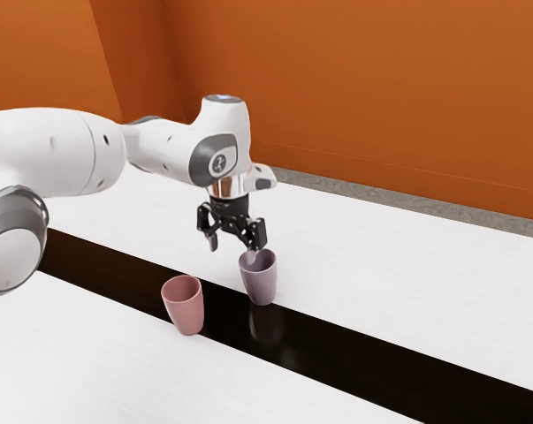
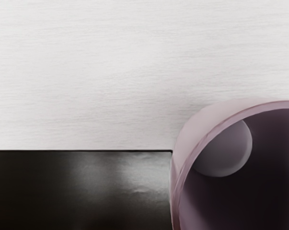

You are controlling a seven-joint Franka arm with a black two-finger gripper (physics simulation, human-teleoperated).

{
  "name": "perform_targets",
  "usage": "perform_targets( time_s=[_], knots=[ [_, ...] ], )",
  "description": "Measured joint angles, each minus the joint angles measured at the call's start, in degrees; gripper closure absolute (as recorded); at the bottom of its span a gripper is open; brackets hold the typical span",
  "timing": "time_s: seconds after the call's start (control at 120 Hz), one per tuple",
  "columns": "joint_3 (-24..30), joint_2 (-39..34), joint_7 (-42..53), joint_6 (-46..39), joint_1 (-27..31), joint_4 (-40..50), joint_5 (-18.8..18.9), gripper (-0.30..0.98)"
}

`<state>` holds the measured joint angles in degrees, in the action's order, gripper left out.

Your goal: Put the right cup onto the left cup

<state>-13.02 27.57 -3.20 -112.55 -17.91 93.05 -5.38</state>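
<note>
we have our fingers (image 1: 213, 241) spread wide above the purple cup (image 1: 261, 281), one at its mouth, the other off to one side, with nothing gripped between them. the purple cup stands upright on the tabletop (image 1: 390, 274), by an edge of the dark strip (image 1: 363, 362). the pink cup (image 1: 186, 308) stands upright, apart from it, toward the exterior view's left.

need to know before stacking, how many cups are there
2: the pink cup, on the exterior view's left, and the purple cup, just under the end effector.
</note>
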Motion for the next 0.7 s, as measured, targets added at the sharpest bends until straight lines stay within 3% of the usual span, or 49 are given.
perform_targets(
  time_s=[0.367,0.567,0.7],
  knots=[
    [1.46,2.23,-0.15,-8.74,0.06,4.24,0.01,0.01],
    [1.6,2.3,-0.68,-10.62,-0.11,4.19,0.82,0.46],
    [1.6,2.14,-1.04,-11.16,-0.35,4.18,0.79,0.64]
  ],
)
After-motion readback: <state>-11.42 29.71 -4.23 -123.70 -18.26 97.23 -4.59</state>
